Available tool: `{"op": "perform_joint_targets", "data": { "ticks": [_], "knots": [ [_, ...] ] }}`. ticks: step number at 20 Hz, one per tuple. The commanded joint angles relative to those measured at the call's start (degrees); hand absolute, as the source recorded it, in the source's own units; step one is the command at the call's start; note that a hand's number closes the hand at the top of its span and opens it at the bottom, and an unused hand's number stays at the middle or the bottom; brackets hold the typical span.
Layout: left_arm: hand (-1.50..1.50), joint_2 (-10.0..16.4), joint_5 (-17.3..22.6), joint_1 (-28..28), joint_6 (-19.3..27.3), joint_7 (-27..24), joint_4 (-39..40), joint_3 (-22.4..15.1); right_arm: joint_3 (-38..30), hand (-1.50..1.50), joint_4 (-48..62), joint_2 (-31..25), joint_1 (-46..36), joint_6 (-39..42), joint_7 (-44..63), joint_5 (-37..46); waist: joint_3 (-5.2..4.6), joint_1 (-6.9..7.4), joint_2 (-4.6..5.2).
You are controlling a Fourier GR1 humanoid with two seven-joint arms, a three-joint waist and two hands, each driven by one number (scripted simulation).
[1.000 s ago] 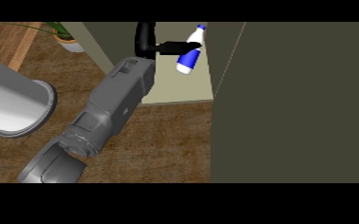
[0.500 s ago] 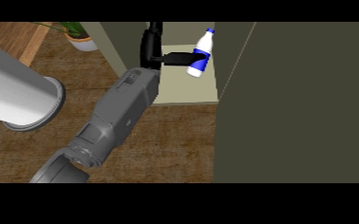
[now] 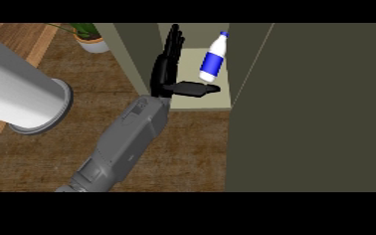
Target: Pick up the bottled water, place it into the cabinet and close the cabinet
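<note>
Placing step: the bottled water [image 3: 212, 59] is judged to be set inside the cabinet [image 3: 136, 55]; the closing of the cabinet is not yet done.
Bottled water: seen on the pale shelf [image 3: 192, 102] inside the cabinet, at 12 o'clock of the frame's middle. Its blue cap is tipped slightly toward 1 o'clock, and a blue label is wrapped round the white body.
Left hand [image 3: 166, 77]: open, at 9 o'clock of the bottle. The fingers [image 3: 174, 40] are held straight toward 12 o'clock and the thumb [image 3: 195, 87] is stretched toward 3 o'clock, ending just under the bottle's base. Whether thumb and bottle touch cannot be told.
Right hand: not seen.
Handling: a stiff, smooth plastic bottle is judged, fairly heavy if full and easily toppled, being tall and narrow. The labelled mid-body is judged the best place to be gripped, fingers on one side and thumb opposite.
Door panel [image 3: 308, 109]: a dark slab at 3 o'clock, taken to be the open door.
Risk: the bottle could be knocked over by the thumb on withdrawal.
Surroundings: a wooden floor [image 3: 198, 149], a potted plant [image 3: 89, 39] at 10 o'clock and an unidentified pale grey cylinder [image 3: 29, 89] at 9 o'clock.
</note>
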Motion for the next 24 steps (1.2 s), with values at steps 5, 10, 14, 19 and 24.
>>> {"op": "perform_joint_targets", "data": {
  "ticks": [5, 10, 14, 19, 24],
  "knots": [
    [-1.50, 0.0, 1.1, 13.4, -1.1, 0.6, -18.7, -8.8, 1.7, -1.50, -7.5, 0.2, 1.1, -1.9, 3.2, 1.0, 0.01, 0.47, 0.06],
    [-1.50, 4.3, -0.8, 23.5, -2.0, 4.0, -32.8, -11.3, 3.7, -1.50, -6.2, 0.3, 0.7, -2.5, 2.2, 6.2, 0.00, 1.22, -0.07],
    [1.50, 8.2, -0.3, 29.1, -2.8, 6.9, -41.5, -12.9, 3.4, -1.50, -8.7, -4.3, 2.6, 1.9, 1.3, 4.6, 0.01, 1.21, -0.21],
    [1.50, 9.6, -0.8, 34.7, -2.1, 7.1, -46.4, -14.2, 2.6, 1.50, -7.9, -11.0, 0.6, 7.2, 1.9, 6.2, -0.01, 1.09, 0.12],
    [-1.50, 17.5, 0.8, 43.6, -3.4, 7.2, -55.2, -11.1, 6.0, 1.50, -11.1, -13.9, 4.1, 12.2, -1.6, 9.6, 0.00, 0.74, -0.23]
  ]
}}
